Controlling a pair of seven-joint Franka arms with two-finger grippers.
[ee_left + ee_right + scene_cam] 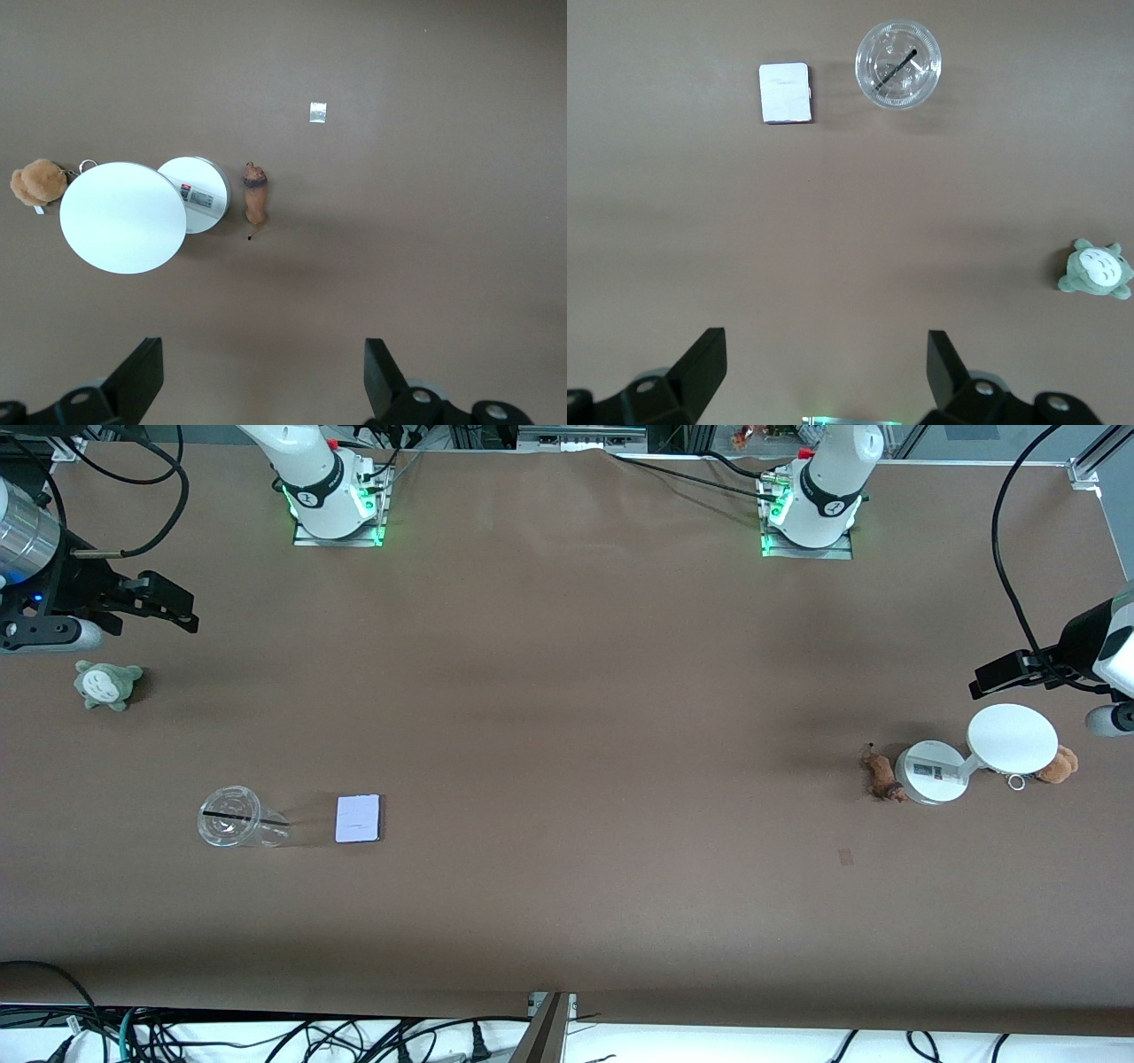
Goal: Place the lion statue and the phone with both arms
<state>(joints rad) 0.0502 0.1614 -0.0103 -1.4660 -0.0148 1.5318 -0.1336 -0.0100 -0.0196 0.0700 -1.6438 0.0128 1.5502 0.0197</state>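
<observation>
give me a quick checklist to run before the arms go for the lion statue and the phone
1. Left gripper open and holding nothing: ok.
2. Right gripper open and holding nothing: ok.
3. Lion statue free to grasp: not ok, it lies right beside the base of the white round stand, so a finger may hit the stand.
4. Phone free to grasp: ok, it lies flat, apart from the clear plastic cup beside it.
5. Lookalikes told apart: ok, the orange-brown plush is partly under the stand's disc and the grey-green plush lies near the right gripper.
6. Drop spots marked: cannot tell.
</observation>
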